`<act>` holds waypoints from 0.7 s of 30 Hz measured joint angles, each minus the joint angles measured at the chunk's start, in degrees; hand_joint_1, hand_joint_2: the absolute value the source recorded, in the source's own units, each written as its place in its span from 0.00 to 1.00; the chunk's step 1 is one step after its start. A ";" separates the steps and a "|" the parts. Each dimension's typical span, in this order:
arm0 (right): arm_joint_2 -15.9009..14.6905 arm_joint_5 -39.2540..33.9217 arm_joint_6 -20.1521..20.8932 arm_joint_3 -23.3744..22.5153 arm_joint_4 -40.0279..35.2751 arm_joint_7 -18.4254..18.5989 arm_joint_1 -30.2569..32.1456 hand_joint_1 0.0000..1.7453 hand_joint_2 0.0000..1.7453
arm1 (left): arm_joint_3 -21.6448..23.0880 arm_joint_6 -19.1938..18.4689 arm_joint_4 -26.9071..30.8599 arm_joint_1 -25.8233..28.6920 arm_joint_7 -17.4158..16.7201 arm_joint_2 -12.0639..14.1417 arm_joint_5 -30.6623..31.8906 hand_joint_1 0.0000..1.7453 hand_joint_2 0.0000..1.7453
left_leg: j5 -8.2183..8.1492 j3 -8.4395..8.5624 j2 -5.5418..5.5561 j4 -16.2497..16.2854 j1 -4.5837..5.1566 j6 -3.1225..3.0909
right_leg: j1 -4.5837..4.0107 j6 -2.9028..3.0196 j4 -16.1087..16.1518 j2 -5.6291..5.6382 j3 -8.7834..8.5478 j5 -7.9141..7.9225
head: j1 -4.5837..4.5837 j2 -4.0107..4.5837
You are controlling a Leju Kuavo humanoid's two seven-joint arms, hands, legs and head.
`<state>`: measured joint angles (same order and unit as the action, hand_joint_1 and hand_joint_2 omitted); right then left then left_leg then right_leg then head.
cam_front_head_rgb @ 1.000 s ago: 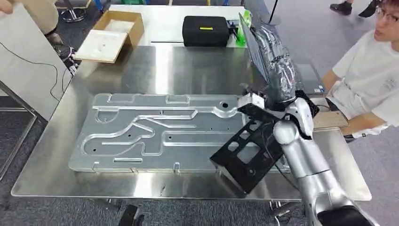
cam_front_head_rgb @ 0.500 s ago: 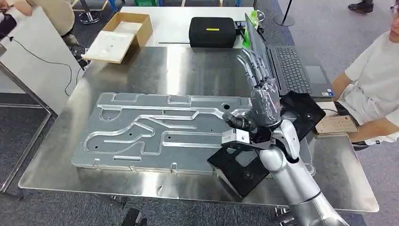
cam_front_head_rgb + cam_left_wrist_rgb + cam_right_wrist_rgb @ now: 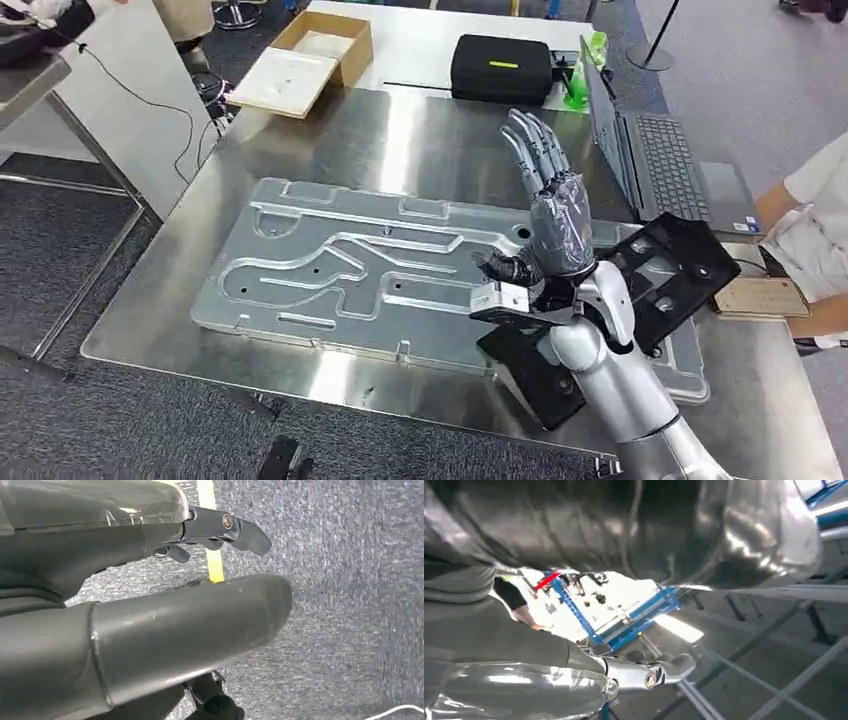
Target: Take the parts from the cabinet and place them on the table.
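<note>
A black flat part (image 3: 670,270) with cut-outs lies across the right end of a large machined aluminium plate (image 3: 360,270) on the steel table (image 3: 400,140). Its near corner (image 3: 535,380) overhangs the plate toward me. My right hand (image 3: 550,215) stands raised above the part with its fingers straight and spread, holding nothing; in the right wrist view the right hand (image 3: 574,675) is empty too. My left hand (image 3: 150,620) hangs over grey carpet, thumb and fingers apart and empty.
An open laptop (image 3: 660,160) sits at the table's right side, close behind my raised hand. A black case (image 3: 500,68), a green bottle (image 3: 578,75) and a cardboard box (image 3: 310,60) stand at the back. A person (image 3: 815,230) sits at the right beside a small tan pad (image 3: 760,297).
My right hand moved a short way at about the same height with its fingers spread. The camera has shifted, moving the whole scene rightward.
</note>
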<state>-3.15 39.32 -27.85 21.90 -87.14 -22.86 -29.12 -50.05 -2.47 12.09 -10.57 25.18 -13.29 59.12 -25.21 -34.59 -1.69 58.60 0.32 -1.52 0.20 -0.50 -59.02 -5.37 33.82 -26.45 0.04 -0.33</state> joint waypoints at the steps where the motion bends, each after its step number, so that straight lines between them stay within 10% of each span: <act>1: 0.00 0.00 0.00 0.00 0.00 0.00 -0.02 0.00 0.00 | 0.00 0.00 0.00 0.00 0.00 0.00 0.00 0.00 0.00 | 0.05 0.04 0.07 -0.09 -0.03 -0.07 | 0.00 -0.06 -0.01 -0.07 -0.03 -0.03 | 0.00 0.00; 2: 0.00 0.00 0.02 0.00 -0.02 0.00 -0.18 0.00 0.00 | 0.00 -0.02 0.00 0.08 0.02 -0.22 0.02 0.00 0.00 | 0.57 0.47 0.86 -0.82 -0.41 -0.71 | 0.49 -0.77 -1.31 2.10 0.29 -1.34 | 0.02 0.00; 4: -0.22 0.02 0.09 0.00 0.02 0.09 -0.42 0.00 0.00 | 0.00 -0.04 0.00 -0.35 0.02 -0.55 0.09 0.00 0.00 | 0.77 0.19 3.30 -0.63 -0.45 -1.32 | 0.59 -1.11 -17.15 4.94 8.09 -8.14 | 0.04 0.00; 7: -0.31 0.15 0.17 0.00 0.02 0.37 -1.22 0.00 0.00 | 0.00 -0.04 0.00 -0.26 -0.09 -0.63 0.07 0.00 0.00 | 0.65 0.21 5.37 -0.17 -0.46 -1.15 | 0.72 -0.74 -7.69 5.63 3.92 -1.20 | 0.04 0.00; 9: -0.57 0.48 0.42 0.00 0.02 0.76 -2.26 0.00 0.00 | 0.00 -0.04 0.00 -0.31 -0.13 -0.83 0.02 0.00 0.00 | 0.48 -0.15 6.28 0.18 -0.14 -0.71 | 0.78 -0.18 -1.08 9.34 0.82 0.03 | 0.02 0.00; 13: -0.59 1.09 1.22 0.00 0.02 1.20 -3.34 0.00 0.00 | 0.00 -0.02 0.00 -0.35 -0.13 -0.94 -0.20 0.00 0.00 | 0.92 -0.69 8.23 -0.10 -0.43 0.78 | 0.84 0.55 -0.15 7.47 0.65 0.45 | 0.00 0.00; 16: -0.63 1.24 1.46 0.02 0.02 1.36 -4.22 0.00 0.00 | 0.00 0.04 0.00 -0.36 -0.09 -1.03 -0.35 0.00 0.00 | -3.03 -3.30 2.81 5.87 -0.53 1.50 | 1.01 1.47 0.54 5.64 0.21 0.73 | -0.28 0.00; 19: -0.66 1.40 1.75 0.07 0.18 1.46 -4.29 0.00 0.00 | 0.00 0.02 0.00 -0.30 -0.09 -1.11 -0.39 0.00 0.00 | -7.01 -8.73 2.18 16.82 -0.98 2.10 | 0.92 1.59 0.40 3.59 0.25 0.51 | -0.31 0.00; 21: -0.68 1.44 1.75 0.28 0.17 1.51 -4.31 0.00 0.00 | 0.00 0.02 0.00 -0.06 -0.09 -1.11 -0.53 0.00 0.00 | -4.32 -7.22 1.89 13.64 -1.09 2.16 | 0.94 1.43 0.34 2.44 0.14 0.33 | -0.31 0.00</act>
<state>-3.82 40.76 -26.10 22.18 -86.97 -21.35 -33.43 -50.05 -2.45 12.09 -10.62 25.09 -14.40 58.60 -29.53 -41.81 0.20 72.25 -0.77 0.64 1.14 0.93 -58.68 -2.93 33.96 -26.12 -0.26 -0.33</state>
